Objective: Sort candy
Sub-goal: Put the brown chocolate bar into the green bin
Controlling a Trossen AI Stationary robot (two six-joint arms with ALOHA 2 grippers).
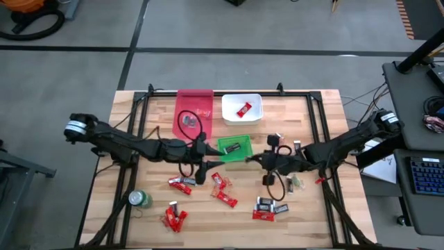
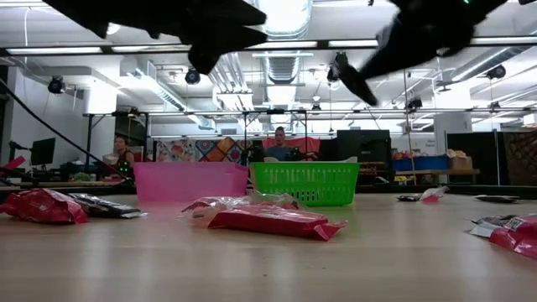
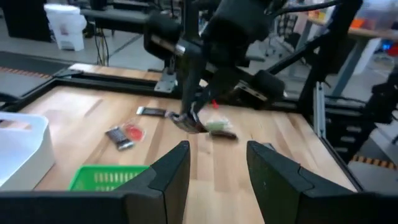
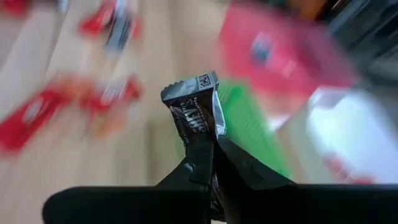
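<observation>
Right gripper [image 4: 208, 163] clenched on dark-wrapped candy [image 4: 194, 115], just right of green bin [image 1: 236, 148]. Left gripper [image 3: 214, 180], jaws apart and empty, hovers left of it. I count few sweets binned; most loose candy [image 1: 223, 196] lies in front, unsorted.

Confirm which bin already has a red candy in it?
The white bin: one red candy lies inside. The green bin holds a dark one.
</observation>
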